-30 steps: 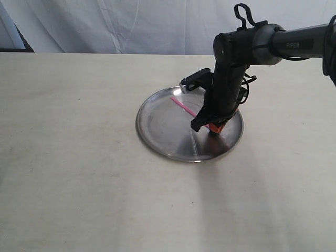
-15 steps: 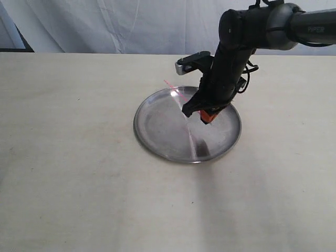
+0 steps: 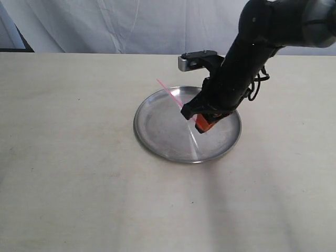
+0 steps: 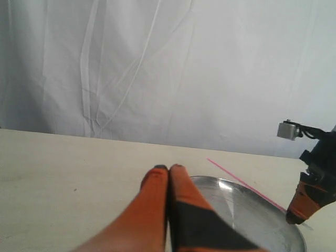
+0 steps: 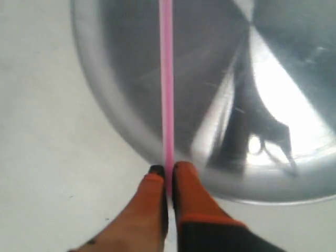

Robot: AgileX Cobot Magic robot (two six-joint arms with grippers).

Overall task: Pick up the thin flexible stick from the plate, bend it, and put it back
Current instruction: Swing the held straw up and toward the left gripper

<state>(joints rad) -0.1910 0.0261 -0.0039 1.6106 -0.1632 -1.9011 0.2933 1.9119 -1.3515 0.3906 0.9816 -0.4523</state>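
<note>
The thin pink stick [image 3: 170,93] hangs in the air above the shiny silver plate [image 3: 157,131], slanting up toward the far left. My right gripper [image 3: 202,124] is shut on its lower end, over the plate's middle. In the right wrist view the stick [image 5: 167,79] runs straight out from between the orange fingertips of the right gripper [image 5: 169,170], across the plate [image 5: 210,63] below. My left gripper [image 4: 168,168] is shut with nothing in it, high over the table beside the plate [image 4: 247,210]. From there I see the stick [image 4: 241,182] and the right gripper [image 4: 295,216]. The stick's pale end is hidden.
The plate lies on a pale beige table [image 3: 79,173]. A white cloth backdrop [image 3: 131,26] hangs behind the table's far edge. The right arm [image 3: 252,58] reaches in from the upper right, above the plate's far side.
The right gripper has lifted the stick off the plate, and its free end now points up and to the far left. The arm has risen and tilted.
</note>
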